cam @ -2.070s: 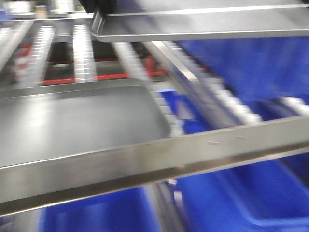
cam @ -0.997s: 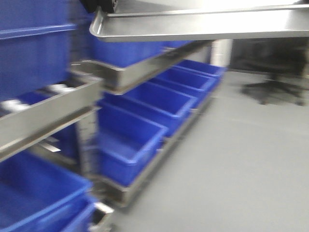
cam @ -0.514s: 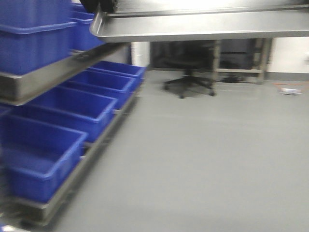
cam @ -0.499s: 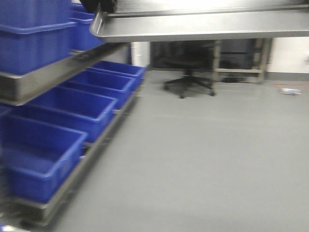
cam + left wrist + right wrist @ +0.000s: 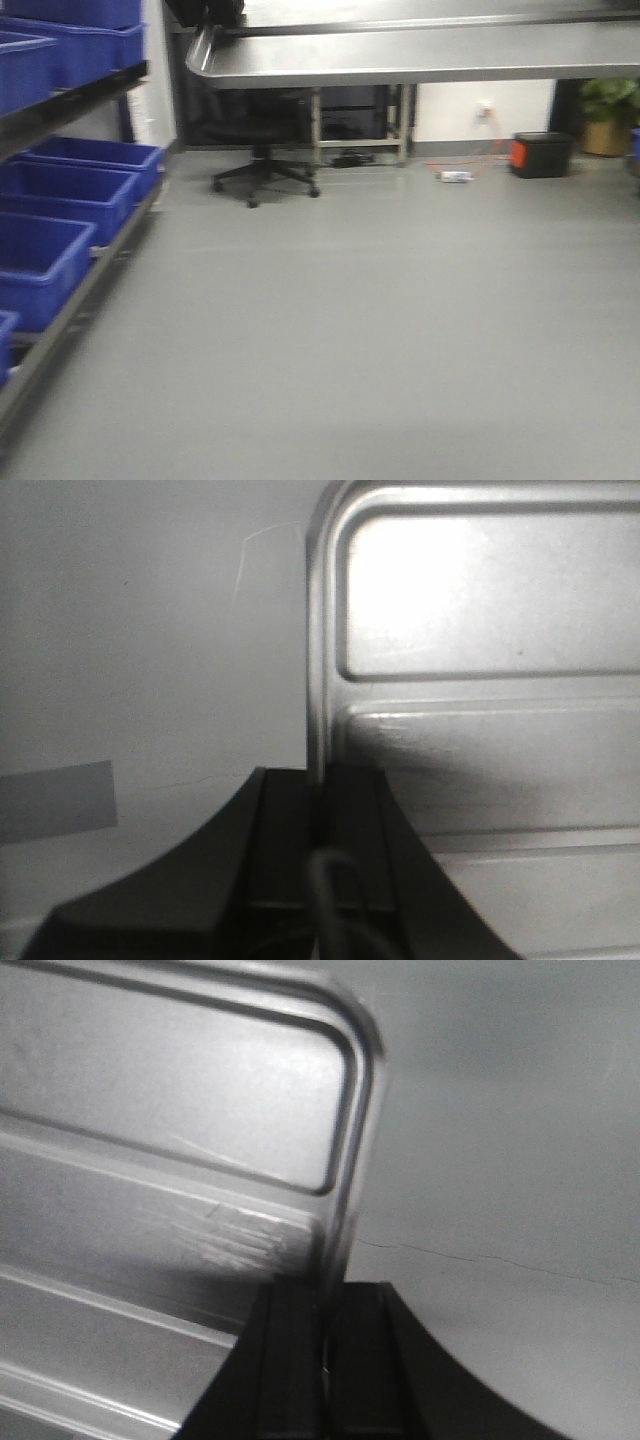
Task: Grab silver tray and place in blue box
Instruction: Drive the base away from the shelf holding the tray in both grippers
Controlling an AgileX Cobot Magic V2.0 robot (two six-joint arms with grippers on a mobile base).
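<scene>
Wrist views: end effectors (image 5: pixel 322 785) (image 5: pixel 327 1295) pinch silver tray (image 5: pixel 480 600) rim (front adds blue boxes (image 5: pixel 45 260)).

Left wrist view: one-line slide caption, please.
Left end effector clamped on the rim of the silver tray, carried over grey floor.

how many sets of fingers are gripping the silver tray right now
2: the left fingers pinch the left rim of the silver tray, and the right fingers pinch its right rim.
</scene>
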